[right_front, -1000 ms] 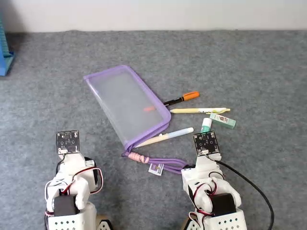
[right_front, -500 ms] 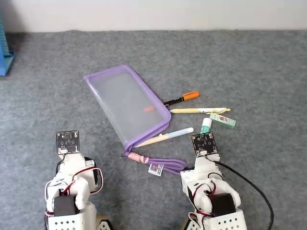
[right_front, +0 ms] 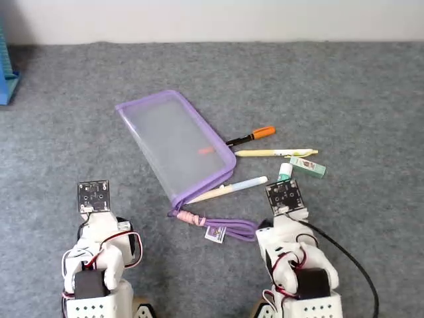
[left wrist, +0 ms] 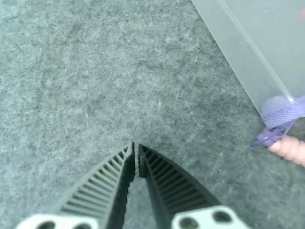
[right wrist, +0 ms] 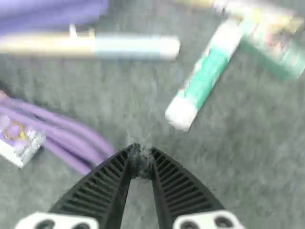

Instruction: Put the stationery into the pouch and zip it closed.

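Grey felt desk [right_front: 344,99]. High view: the pouch [right_front: 175,146] lies centre-far, with all the stationery [right_front: 275,154] just right of it and none inside. My right arm has swung slightly rightward; the left arm is unmoved. Left wrist view: left hand [left wrist: 136,155] pinched together over bare desk. Right wrist view: right hand [right wrist: 140,160] also pinched together, near the green tube [right wrist: 202,78]. I judge the first pickup is only starting.
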`<move>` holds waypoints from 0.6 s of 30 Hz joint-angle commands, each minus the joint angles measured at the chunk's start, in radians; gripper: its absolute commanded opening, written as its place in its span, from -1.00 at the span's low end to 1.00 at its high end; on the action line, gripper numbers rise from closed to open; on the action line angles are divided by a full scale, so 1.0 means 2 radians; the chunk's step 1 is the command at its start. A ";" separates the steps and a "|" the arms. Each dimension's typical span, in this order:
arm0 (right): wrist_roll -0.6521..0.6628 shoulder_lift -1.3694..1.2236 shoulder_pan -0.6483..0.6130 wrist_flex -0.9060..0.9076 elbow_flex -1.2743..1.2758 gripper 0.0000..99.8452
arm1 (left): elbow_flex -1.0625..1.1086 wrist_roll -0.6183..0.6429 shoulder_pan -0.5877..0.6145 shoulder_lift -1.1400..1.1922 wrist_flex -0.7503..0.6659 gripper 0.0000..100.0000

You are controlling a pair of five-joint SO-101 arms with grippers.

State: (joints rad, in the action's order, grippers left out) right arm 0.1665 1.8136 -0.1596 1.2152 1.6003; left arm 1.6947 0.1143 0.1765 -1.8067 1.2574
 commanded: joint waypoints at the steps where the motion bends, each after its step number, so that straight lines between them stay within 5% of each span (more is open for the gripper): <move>1: 0.022 -0.007 0.007 0.000 -0.048 -0.95 | -0.006 0.003 -0.002 -0.008 0.002 -0.97; 8: 0.068 -0.065 0.007 0.036 -0.132 -0.95 | -0.006 0.003 -0.002 -0.008 0.002 -0.97; 18: 0.066 -0.447 -0.079 0.046 -0.330 -0.95 | -0.006 0.003 -0.002 -0.008 0.002 -0.97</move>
State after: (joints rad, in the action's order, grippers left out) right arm 0.2954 1.1799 -0.2608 1.3042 1.0710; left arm 1.6947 0.1143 0.1765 -1.8067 1.2574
